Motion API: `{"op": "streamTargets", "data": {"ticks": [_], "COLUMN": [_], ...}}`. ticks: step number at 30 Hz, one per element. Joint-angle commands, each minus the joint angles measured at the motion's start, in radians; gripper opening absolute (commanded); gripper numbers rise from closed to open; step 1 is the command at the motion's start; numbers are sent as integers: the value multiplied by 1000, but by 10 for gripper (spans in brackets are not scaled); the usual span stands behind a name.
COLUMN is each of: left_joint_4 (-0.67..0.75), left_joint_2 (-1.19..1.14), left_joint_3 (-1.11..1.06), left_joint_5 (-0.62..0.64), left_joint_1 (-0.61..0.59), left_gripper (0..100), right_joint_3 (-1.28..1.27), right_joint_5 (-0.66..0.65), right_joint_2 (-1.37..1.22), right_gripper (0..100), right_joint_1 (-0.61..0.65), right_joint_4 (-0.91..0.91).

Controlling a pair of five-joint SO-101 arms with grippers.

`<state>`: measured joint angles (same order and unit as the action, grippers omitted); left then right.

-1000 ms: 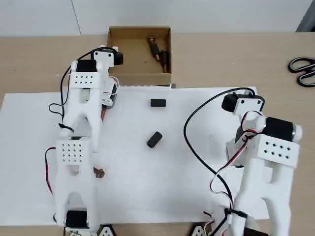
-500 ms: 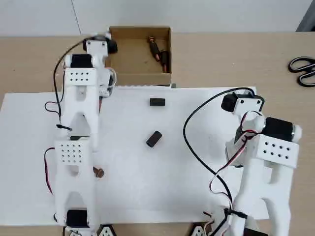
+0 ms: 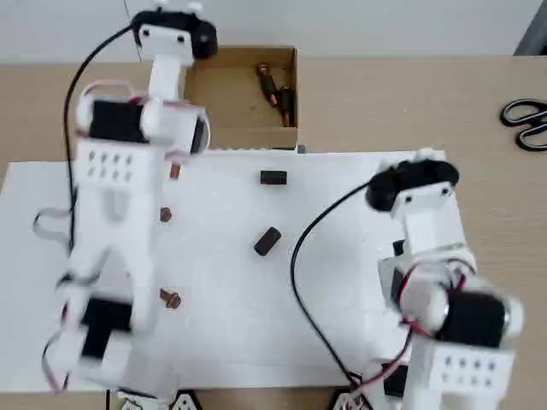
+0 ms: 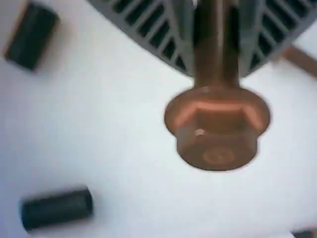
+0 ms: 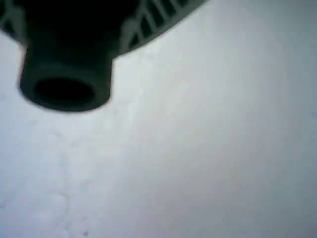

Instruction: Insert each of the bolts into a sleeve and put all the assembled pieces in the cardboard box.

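The left gripper (image 4: 216, 22) is pinching a copper bolt (image 4: 216, 129) by its shank, and the flanged head is hanging free below the fingers, above a white sheet (image 3: 256, 325). The right gripper (image 5: 69, 25) is clamping a black sleeve (image 5: 64, 87), whose open end is sticking out past the fingers, also above the sheet.

From above, the sheet is covering much of a wooden table (image 3: 385, 102). The left arm is standing raised along the sheet's left side and the right arm is sitting near its right edge.

Two loose sleeves are lying on the sheet between the arms: one (image 3: 273, 178) near the box, the other (image 3: 267, 242) farther out toward the middle, lying at a slant.

Two loose bolts (image 3: 165, 214) (image 3: 171, 299) are lying on the sheet beside the left arm.

A cardboard box (image 3: 222, 98) is sitting open at the sheet's far edge, holding assembled pieces (image 3: 275, 87) by its right wall.

Scissors (image 3: 526, 120) are lying at the table's far right.
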<state>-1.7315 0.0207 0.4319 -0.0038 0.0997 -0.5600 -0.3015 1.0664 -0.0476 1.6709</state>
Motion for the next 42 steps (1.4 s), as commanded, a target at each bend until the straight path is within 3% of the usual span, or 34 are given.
{"op": "streamTargets", "data": {"ticks": [1, 4, 8, 15, 21, 26, 30, 36, 42], "left_joint_4": [-20, 31, 241, 545, 609, 707, 704, 623, 618], "left_joint_2": [308, 494, 724, 1105, 1372, 1613, 1788, 1780, 1780], "left_joint_3": [-265, -467, -717, -1061, -1359, -1537, -1623, -1587, -1590], "left_joint_5": [-9, -8, 8, 198, 209, 359, 451, 585, 595], "left_joint_1": [48, 74, 68, 77, 77, 74, 77, 75, 89], "left_gripper": [6, 6, 6, 6, 6, 6, 6, 6, 6], "right_joint_3": [-46, -121, -222, -351, -460, -537, -551, -572, -578], "right_joint_5": [35, 149, 339, 566, 566, 565, 565, 470, 381], "right_joint_2": [96, 159, 234, 334, 403, 432, 446, 447, 441], "right_gripper": [2, 2, 2, 2, 2, 2, 2, 2, 2], "right_joint_1": [39, 70, 147, 354, 578, 733, 791, 845, 955], "right_joint_4": [-41, -124, -217, -331, -466, -535, -590, -611, -611]}}
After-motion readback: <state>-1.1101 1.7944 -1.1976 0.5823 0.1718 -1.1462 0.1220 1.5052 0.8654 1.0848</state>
